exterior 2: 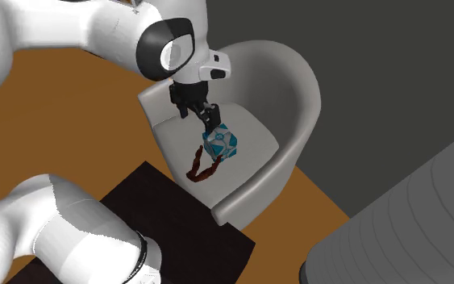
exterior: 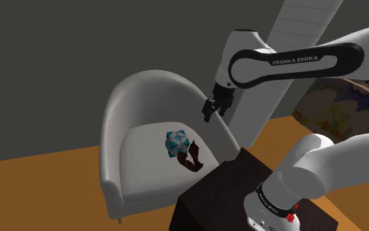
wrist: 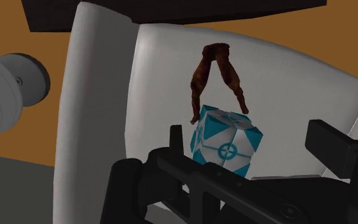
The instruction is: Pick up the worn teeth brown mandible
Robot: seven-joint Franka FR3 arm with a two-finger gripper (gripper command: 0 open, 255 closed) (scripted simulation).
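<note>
Cube [exterior: 176,143] beside mandible [exterior: 191,161] on armchair [exterior: 132,105]

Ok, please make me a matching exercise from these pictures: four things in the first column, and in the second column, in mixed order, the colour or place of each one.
Column one
1. mandible
2. cube
3. armchair
4. fingers

Column two
A. black, open, above the seat
B. brown, lying on the seat beside the cube
C. white, with a rounded back
D. blue and white, on the seat

Pairs: 1-B, 2-D, 3-C, 4-A
</note>
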